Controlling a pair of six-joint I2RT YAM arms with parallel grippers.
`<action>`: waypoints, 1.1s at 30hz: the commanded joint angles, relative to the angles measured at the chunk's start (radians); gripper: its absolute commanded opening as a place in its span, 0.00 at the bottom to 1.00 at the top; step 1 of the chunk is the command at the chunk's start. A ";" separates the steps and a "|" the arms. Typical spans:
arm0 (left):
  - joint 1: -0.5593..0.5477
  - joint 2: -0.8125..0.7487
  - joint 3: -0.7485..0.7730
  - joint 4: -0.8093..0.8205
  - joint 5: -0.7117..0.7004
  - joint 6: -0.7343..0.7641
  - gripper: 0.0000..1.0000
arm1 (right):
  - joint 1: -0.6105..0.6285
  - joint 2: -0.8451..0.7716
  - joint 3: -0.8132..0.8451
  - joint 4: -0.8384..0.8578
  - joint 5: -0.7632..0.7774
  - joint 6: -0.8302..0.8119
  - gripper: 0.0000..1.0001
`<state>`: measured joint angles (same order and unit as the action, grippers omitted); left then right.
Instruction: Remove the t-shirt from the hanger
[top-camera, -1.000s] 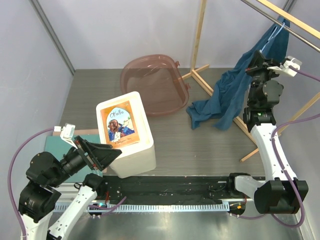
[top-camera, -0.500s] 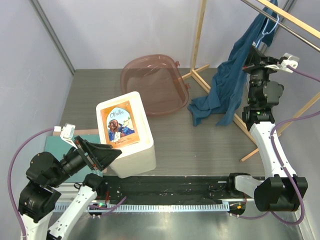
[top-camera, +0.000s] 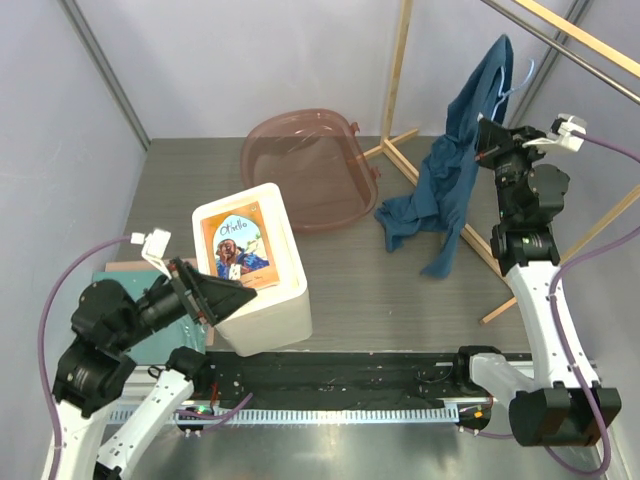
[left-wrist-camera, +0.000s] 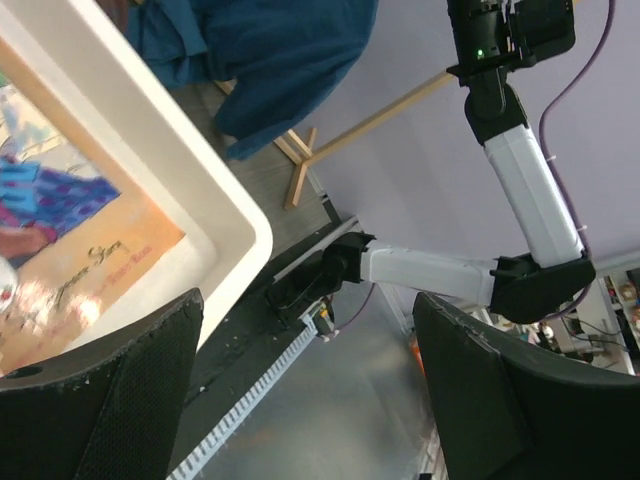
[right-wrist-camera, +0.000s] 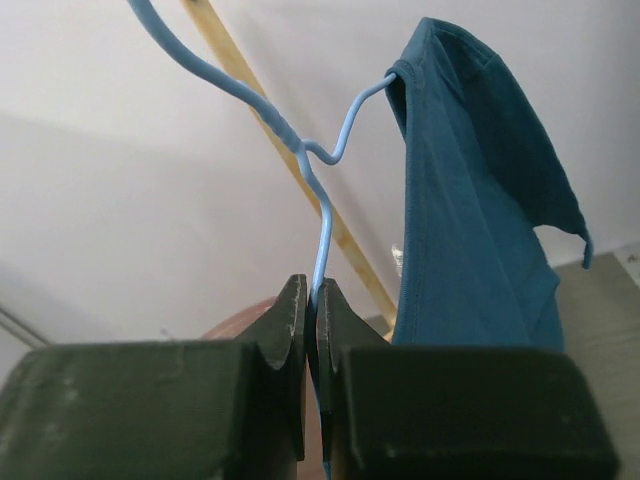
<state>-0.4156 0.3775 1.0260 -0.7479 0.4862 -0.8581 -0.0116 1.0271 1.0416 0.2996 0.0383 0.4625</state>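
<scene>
Hanger (right-wrist-camera: 300, 150) wire sits clamped in the closed right pincer (right-wrist-camera: 311, 300); t-shirt (right-wrist-camera: 470, 200) hangs from the hanger's end, above-right of that pincer. Left pincer (left-wrist-camera: 300, 340) gapes open beside the white box (left-wrist-camera: 150, 130).

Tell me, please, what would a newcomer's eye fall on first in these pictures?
The dark teal t-shirt comes first: it hangs high at the right rear from one end of a light-blue wire hanger, which the right tool pinches shut. Next come the white box with its bright Othello picture, at the near left, and the reddish translucent basin behind it.
</scene>
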 joint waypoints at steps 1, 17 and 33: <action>0.006 0.170 0.020 0.208 0.130 -0.050 0.81 | 0.006 -0.099 0.072 -0.215 -0.075 0.071 0.01; -0.706 0.852 0.417 0.470 -0.414 0.214 0.77 | 0.007 -0.156 0.140 -0.568 -0.261 0.361 0.01; -1.082 1.387 0.726 0.326 -1.229 0.570 0.87 | 0.059 -0.190 0.196 -0.659 -0.278 0.320 0.01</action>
<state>-1.5063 1.7935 1.7382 -0.4290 -0.5900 -0.3321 0.0246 0.8593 1.1469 -0.3592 -0.2325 0.8085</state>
